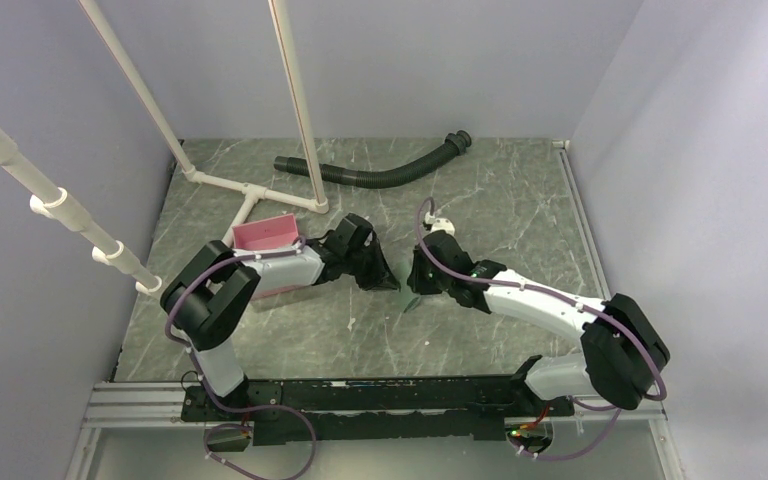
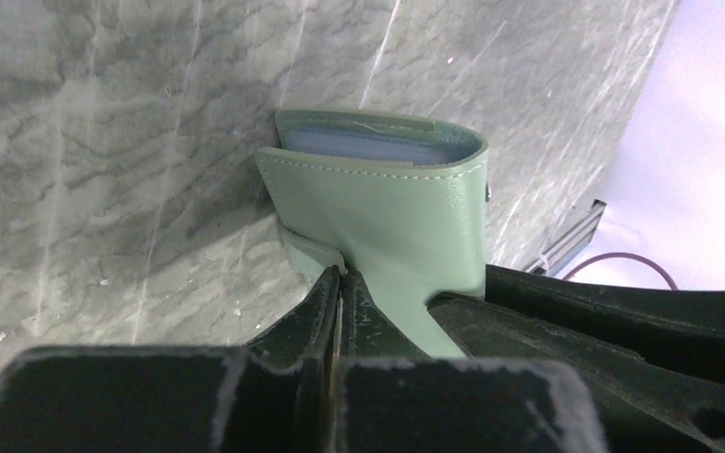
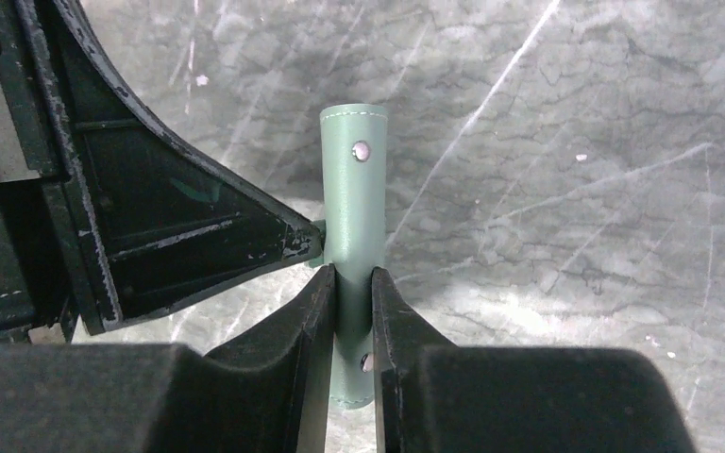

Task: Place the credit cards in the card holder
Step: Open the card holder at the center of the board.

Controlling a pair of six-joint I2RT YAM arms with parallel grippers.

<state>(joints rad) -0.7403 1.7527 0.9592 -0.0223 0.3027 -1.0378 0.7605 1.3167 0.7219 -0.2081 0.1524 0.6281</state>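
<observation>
Both left gripper (image 2: pixel 340 283), right gripper (image 3: pixel 351 283) pinch card holder (image 2: pixel 406 217); marbled tabletop (image 1: pixel 520 200), lilac walls (image 1: pixel 410 60).

We see the card holder (image 2: pixel 406 226) as a pale green, leather-look wallet with white stitching along its edges and metal snap studs on the narrow side. It's folded shut and pinched from both sides. The left gripper (image 2: pixel 338 279) clamps a small flap at the holder's lower corner, and the right gripper (image 3: pixel 351 283) clamps the narrow studded edge. A blue-grey layer (image 2: pixel 368 146) shows in the top opening, but we can't tell whether it's credit cards or lining. The holder sits mid-worktop, and we can't tell whether it touches the surface.
</observation>
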